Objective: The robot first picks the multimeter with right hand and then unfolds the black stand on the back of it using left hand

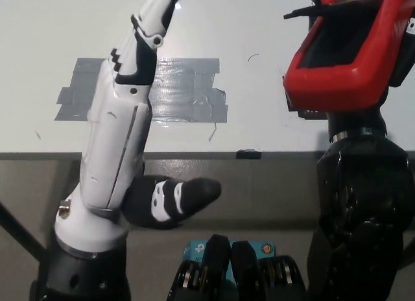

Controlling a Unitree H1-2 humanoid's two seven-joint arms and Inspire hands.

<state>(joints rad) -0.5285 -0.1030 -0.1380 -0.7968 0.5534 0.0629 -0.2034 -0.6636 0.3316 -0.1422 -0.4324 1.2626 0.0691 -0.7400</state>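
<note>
Left side: the white left hand (pixel 126 100) stretches up over the grey tape patch (pixel 188 93) on the white table (pixel 39 28), fingers out straight and apart, holding nothing. Over on the right, the red multimeter (pixel 350 48) sits up high, well clear of that hand, atop the black right hand (pixel 360 178); its grip can't be made out.

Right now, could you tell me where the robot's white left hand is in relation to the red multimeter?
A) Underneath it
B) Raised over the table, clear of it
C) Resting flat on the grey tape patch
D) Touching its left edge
B: the left hand is lifted above the table, reaching past the grey tape patch, with open table showing between it and the multimeter in the right hand.
</note>
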